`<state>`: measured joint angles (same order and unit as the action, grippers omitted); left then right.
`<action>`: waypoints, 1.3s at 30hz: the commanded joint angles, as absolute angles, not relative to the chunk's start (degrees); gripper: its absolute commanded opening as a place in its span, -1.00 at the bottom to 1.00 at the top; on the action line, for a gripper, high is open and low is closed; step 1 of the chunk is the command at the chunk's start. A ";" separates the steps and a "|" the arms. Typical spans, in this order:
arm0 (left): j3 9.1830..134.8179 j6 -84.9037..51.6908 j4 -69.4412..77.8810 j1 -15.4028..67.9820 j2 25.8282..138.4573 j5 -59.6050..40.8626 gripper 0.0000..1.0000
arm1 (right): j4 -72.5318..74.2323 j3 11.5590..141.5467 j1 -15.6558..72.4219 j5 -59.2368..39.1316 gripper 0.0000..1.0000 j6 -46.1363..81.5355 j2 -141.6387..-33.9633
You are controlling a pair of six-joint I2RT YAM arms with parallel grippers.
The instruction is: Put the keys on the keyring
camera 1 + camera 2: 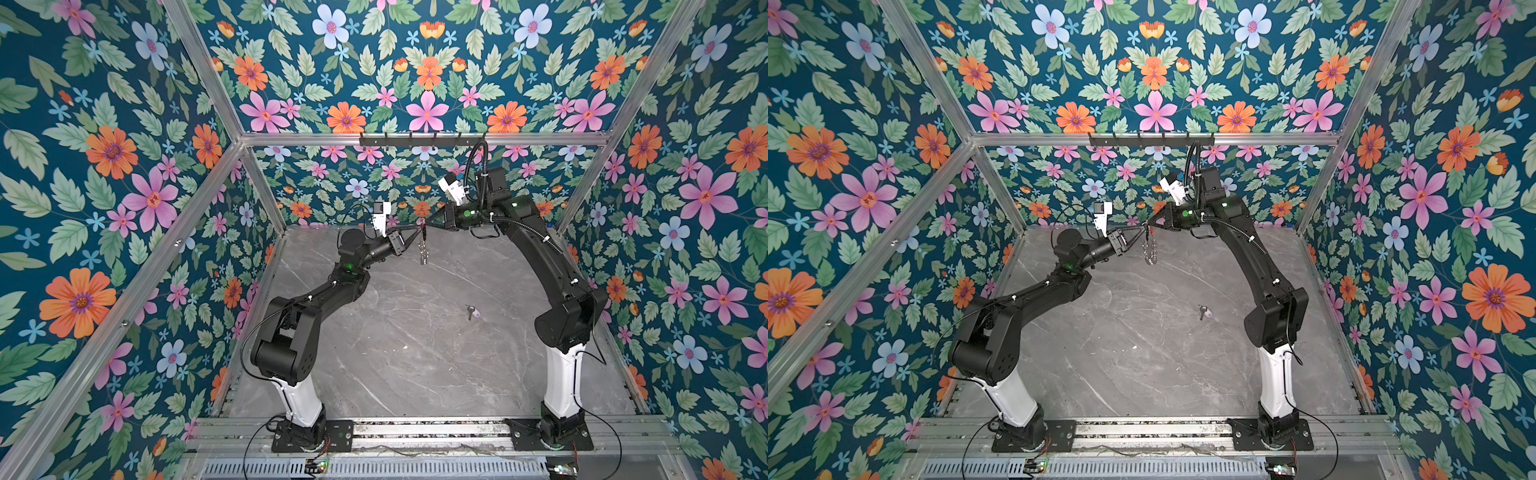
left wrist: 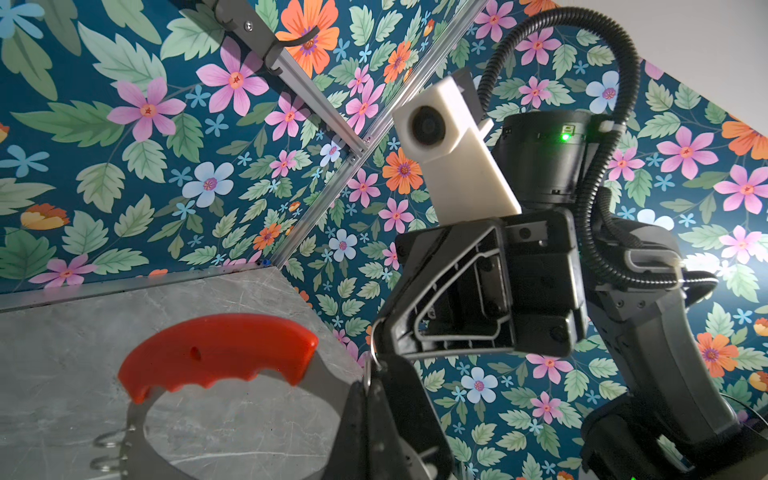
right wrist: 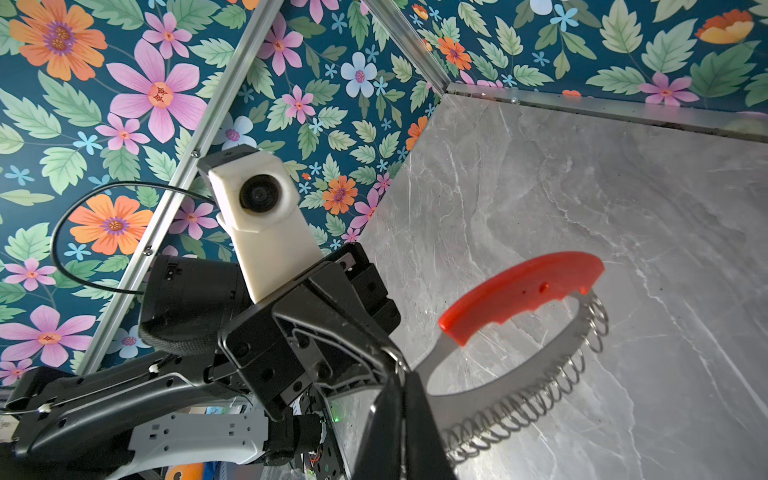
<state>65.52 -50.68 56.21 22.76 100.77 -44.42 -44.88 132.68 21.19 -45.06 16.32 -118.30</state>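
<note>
The left gripper (image 2: 368, 395) is squeezed tight shut, and it pinches the bare metal end of the keyring (image 2: 220, 353). The right gripper (image 3: 400, 390) is squeezed shut too, and it pinches that same end, so the two tips meet nose to nose. They are up in the air over the back of the table (image 1: 395, 365). The keyring hangs down from where they meet. It has a red handle (image 3: 523, 293) on one side, and lots of little silver rings (image 3: 540, 399) sit in a row along the metal band. The key (image 1: 472, 311) lies by itself, flat on the table. It is well apart from both grippers, more to the front, and closer to the right arm than to the left one. It has a dark head and a pale purple tag. The walls (image 1: 104, 166) all round are covered in big flowers and leaves.
</note>
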 commanded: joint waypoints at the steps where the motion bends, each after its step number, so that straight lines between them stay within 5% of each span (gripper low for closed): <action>1: 65.33 -50.03 61.39 22.77 99.99 -43.87 -1.00 | -45.43 132.91 21.18 -44.03 -1.00 16.72 -118.72; 28: 55.97 -36.94 75.68 27.63 96.33 -28.28 -1.00 | -40.72 127.21 20.45 -50.46 -1.00 22.95 -116.34; 39: 56.58 -38.33 71.96 27.62 96.25 -28.69 -1.00 | -43.68 121.89 20.52 -38.67 -1.00 14.25 -110.76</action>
<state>56.03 -38.63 71.64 27.77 96.62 -29.06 -42.57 121.97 20.43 -42.59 19.18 -111.94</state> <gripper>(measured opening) 0.050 0.051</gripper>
